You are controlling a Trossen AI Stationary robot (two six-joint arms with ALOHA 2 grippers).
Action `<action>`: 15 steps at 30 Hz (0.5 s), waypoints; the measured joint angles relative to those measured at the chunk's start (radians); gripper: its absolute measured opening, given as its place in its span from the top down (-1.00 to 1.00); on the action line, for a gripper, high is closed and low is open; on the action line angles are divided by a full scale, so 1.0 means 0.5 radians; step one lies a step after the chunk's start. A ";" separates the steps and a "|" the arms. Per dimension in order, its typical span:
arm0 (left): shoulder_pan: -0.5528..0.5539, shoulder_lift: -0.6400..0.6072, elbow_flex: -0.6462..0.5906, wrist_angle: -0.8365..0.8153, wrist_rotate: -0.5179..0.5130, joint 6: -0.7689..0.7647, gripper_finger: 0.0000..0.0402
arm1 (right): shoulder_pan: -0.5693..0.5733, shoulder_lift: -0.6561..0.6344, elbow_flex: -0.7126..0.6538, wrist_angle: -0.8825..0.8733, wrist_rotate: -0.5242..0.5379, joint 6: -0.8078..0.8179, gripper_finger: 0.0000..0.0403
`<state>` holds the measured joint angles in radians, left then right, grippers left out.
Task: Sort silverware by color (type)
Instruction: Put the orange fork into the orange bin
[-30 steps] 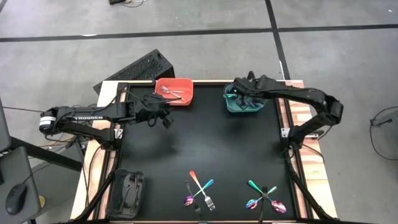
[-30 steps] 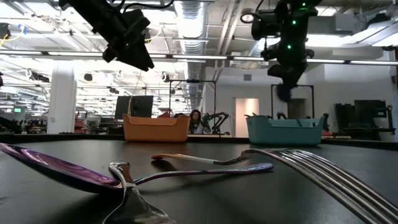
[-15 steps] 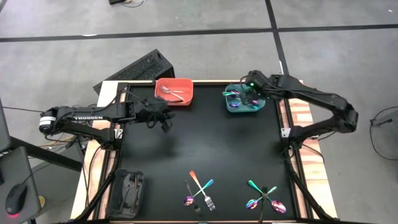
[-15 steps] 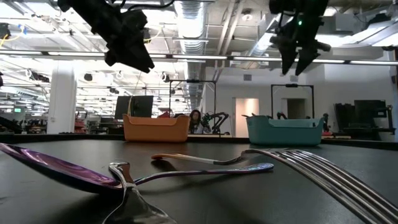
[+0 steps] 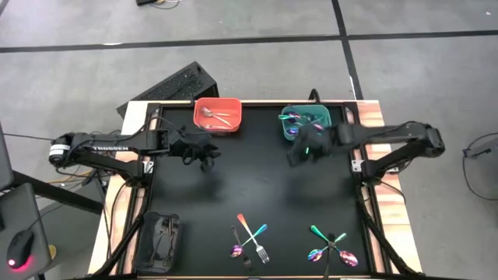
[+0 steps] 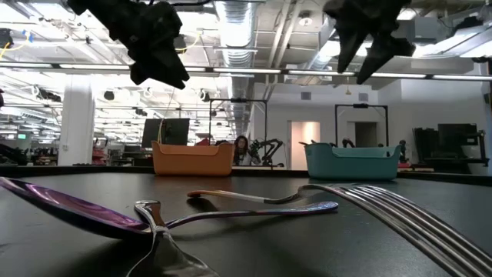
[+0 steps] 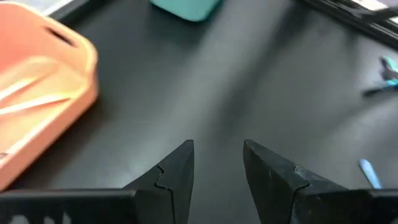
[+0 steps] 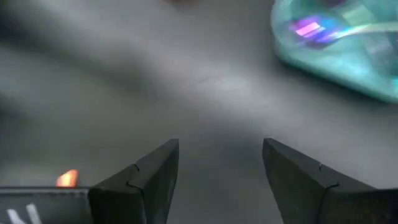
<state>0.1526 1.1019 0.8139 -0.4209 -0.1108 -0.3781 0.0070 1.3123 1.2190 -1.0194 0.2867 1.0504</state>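
Observation:
Two clusters of crossed silverware lie on the black mat near its near edge: one (image 5: pixel 250 240) with an orange-handled, a teal-handled and purple pieces, another (image 5: pixel 331 246) with teal and purple pieces. The red bin (image 5: pixel 217 113) holds silver pieces. The teal bin (image 5: pixel 306 121) holds iridescent purple pieces (image 8: pixel 311 29). My left gripper (image 5: pixel 208 154) hangs open and empty above the mat, just on the near side of the red bin (image 7: pixel 37 87). My right gripper (image 5: pixel 299 152) hangs open and empty just on the near side of the teal bin (image 8: pixel 348 43). In the low view a purple spoon (image 6: pixel 73 209) and a silver fork (image 6: pixel 400 219) lie close to the camera.
A black bin (image 5: pixel 159 240) sits at the mat's near-left corner with dark pieces inside. A black keyboard-like object (image 5: pixel 167 87) lies beyond the table's far-left corner. The middle of the mat (image 5: pixel 257 183) is bare between the bins and the silverware.
My right gripper has risen out of the teal bin and drawn back toward the table's near edge, ending over the mat in front of the bin. A purple piece now lies in the teal bin. My left gripper has shifted slightly toward the near edge.

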 joint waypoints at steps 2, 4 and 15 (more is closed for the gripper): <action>-0.048 0.000 0.000 -0.014 0.027 0.014 0.37 | 0.166 0.076 0.004 0.082 0.006 0.144 -0.24; -0.104 0.000 -0.001 -0.025 0.049 0.016 0.37 | 0.322 0.193 0.003 0.153 0.033 0.265 -0.24; -0.647 0.000 -0.001 0.012 -0.147 -0.076 0.37 | 0.831 0.741 0.001 0.856 -0.118 0.728 -0.23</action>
<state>-0.1708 1.1019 0.8135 -0.4150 -0.1844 -0.4160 0.4224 1.6827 1.2194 -0.5912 0.2278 1.4144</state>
